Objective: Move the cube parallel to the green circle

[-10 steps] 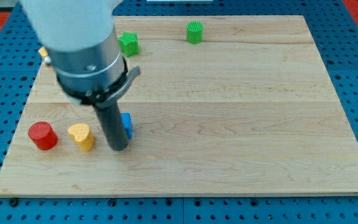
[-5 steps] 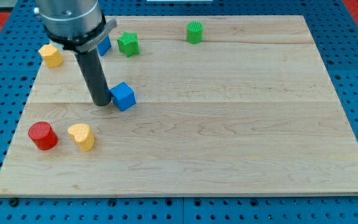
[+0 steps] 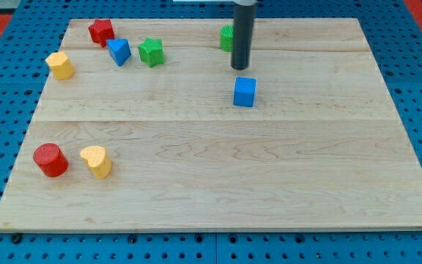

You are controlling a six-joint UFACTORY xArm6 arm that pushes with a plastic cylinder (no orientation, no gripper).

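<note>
my tip (image 3: 240, 68) down on the wooden surface (image 3: 306, 169), just above the blue cube (image 3: 245, 92) in the view and near it, contact not clear. no pincer in view, only a rod. green circle (image 3: 226, 37) just beyond the cube toward the view's top, partly hidden behind the rod. far left of the cube: green star (image 3: 151, 51), blue triangle (image 3: 119, 51).
</note>
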